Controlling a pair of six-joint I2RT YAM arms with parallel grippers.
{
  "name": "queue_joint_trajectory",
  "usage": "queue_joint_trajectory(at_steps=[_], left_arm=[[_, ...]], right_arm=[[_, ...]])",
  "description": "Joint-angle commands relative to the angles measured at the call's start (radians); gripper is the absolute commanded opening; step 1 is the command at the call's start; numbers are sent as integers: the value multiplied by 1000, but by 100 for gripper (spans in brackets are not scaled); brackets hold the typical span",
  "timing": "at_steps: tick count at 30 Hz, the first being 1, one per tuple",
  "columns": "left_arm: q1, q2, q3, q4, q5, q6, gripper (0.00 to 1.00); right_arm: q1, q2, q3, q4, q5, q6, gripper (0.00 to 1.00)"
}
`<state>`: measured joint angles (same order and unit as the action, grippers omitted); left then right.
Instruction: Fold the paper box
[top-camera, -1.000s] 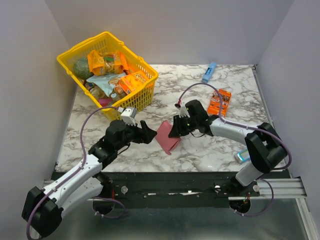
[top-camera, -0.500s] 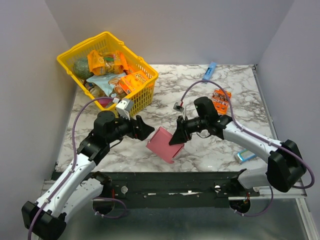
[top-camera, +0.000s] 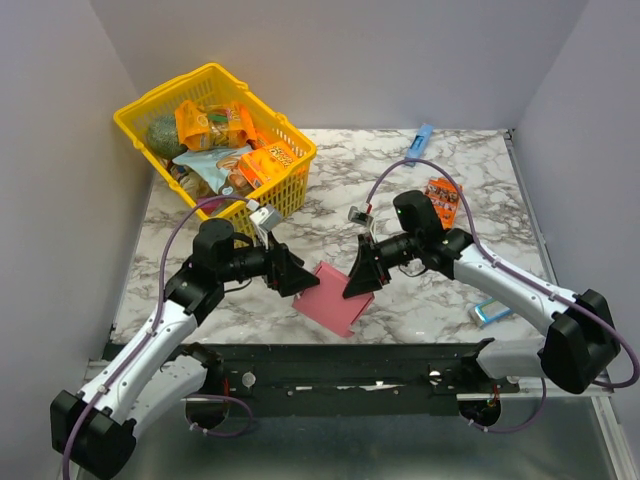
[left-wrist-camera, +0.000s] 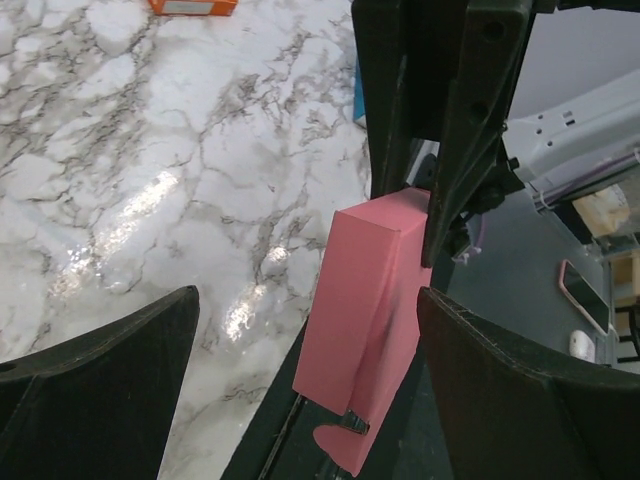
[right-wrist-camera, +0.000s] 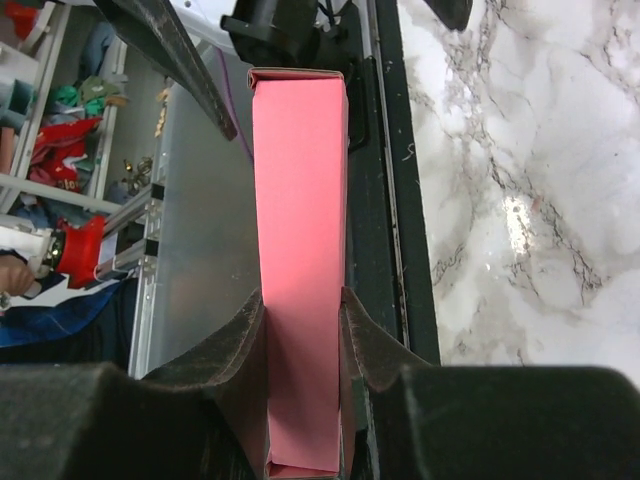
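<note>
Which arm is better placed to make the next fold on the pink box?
Left, probably. The right gripper is shut on the paper box, so it is busy holding it steady. The left gripper is open and empty, and it faces the box's free end.

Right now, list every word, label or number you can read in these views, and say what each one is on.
No text can be read in any view.
paper box: plain pink, no print.
orange snack box: printed, but too small and blurred to read.
snack packets in the yellow basket: printed, but blurred.
slim blue box: nothing legible.
</note>
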<state>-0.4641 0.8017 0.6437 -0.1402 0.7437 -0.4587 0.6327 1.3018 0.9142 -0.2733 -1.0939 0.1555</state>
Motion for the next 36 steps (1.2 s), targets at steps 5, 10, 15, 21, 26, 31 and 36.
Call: queue_joint_trajectory(at_steps=[5,10,15,21,26,31,36], left_arm=[[2,53,-22,16,189,11,91],[-1,88,-39,105,270,-40,76],[-18,113,-36,120,306,-44,65],[-31,132,-42,164,325,-96,34],[-31,148,-58,200,312,-146,22],[-22,166,-78,200,218,-219,22],[31,226,-169,322,138,-435,29]], right_arm=[[-4,7,46,-30,-64,-22,25],[-4,20,58,-43,-64,-30,25],[-4,33,68,-52,-55,-37,26],[-4,22,78,-60,20,-31,40],[-5,-1,75,-63,146,-13,75],[-19,-84,55,-66,369,29,82],[4,-320,-40,-3,760,0,87]])
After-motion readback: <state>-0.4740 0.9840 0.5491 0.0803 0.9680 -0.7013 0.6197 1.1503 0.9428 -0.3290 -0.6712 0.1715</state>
